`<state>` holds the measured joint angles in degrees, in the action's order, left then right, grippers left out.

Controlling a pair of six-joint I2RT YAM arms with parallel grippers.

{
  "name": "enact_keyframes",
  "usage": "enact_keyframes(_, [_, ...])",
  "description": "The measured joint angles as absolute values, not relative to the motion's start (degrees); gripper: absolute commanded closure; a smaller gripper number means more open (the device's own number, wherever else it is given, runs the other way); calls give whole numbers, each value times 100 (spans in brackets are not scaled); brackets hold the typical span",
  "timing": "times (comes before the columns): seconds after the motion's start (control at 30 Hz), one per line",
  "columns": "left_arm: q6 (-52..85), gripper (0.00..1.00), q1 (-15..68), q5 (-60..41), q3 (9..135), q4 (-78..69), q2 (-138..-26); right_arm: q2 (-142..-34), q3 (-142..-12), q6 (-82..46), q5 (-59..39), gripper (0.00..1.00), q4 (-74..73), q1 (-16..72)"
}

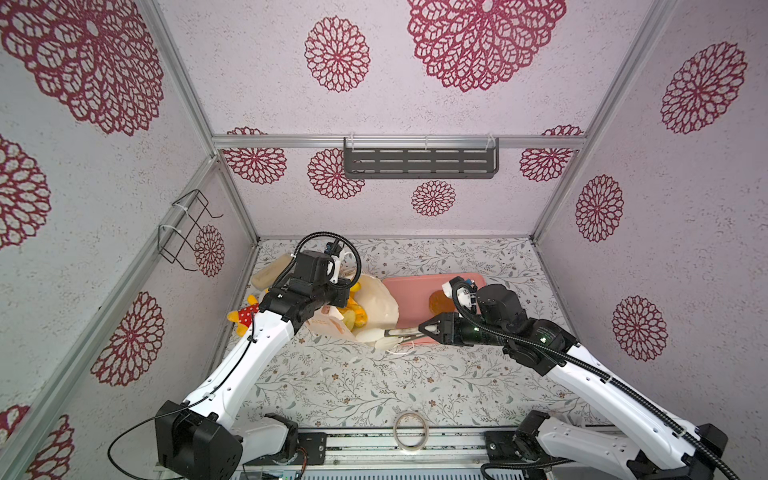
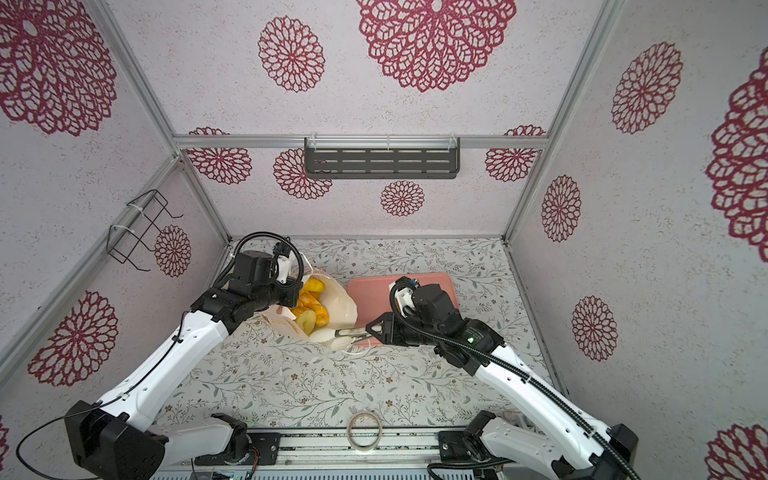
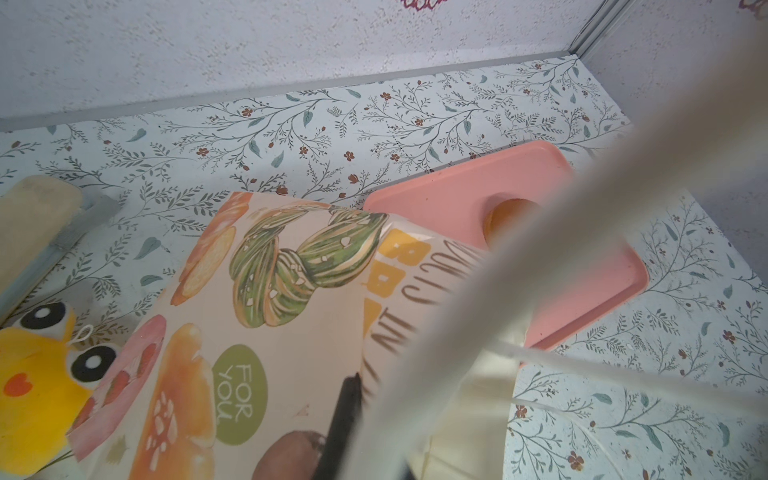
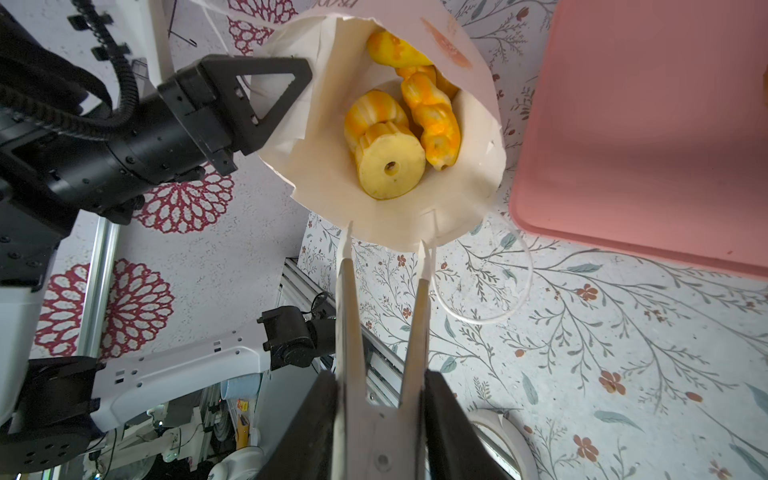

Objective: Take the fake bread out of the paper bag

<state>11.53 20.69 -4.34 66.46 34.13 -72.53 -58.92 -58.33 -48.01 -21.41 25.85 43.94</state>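
The cream paper bag (image 1: 380, 303) (image 2: 338, 303) is held up tilted by my left gripper with its mouth toward the right arm. Golden fake bread (image 4: 390, 166) fills it: a ring piece in front and a braided stick (image 4: 432, 112) behind. The pieces also show in both top views (image 1: 353, 311) (image 2: 309, 307). My left gripper (image 4: 305, 77) is shut on the bag's rim; its black finger (image 3: 345, 411) lies against the printed side (image 3: 291, 311). My right gripper (image 4: 384, 243) (image 1: 390, 332) stands open at the mouth's lower edge, with nothing between its fingers. A round brown bun (image 1: 438, 301) (image 3: 505, 216) sits on the tray.
The pink tray (image 1: 409, 291) (image 4: 644, 124) lies right of the bag. A yellow plush toy (image 1: 245, 318) (image 3: 37, 374) and a beige block (image 1: 272, 270) sit behind the left arm. A tape roll (image 1: 411, 430) lies at the front edge. A loose cord handle (image 4: 490, 316) hangs from the bag.
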Motion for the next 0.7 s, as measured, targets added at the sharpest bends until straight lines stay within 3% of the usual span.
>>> enact_keyframes(0.17, [1153, 100, 2069, -519, 6563, 3422, -7229, -6121, -5586, -4974, -2126, 69, 2071, 4394])
enact_keyframes(0.33, [1155, 100, 2069, -548, 6552, 3422, -7199, -6410, -5522, -5026, -1990, 81, 1793, 4394])
enact_keyframes(0.7, [1179, 100, 2069, -552, 6486, 3428, -7161, -6254, -5537, -4864, -1608, 94, 1986, 4294])
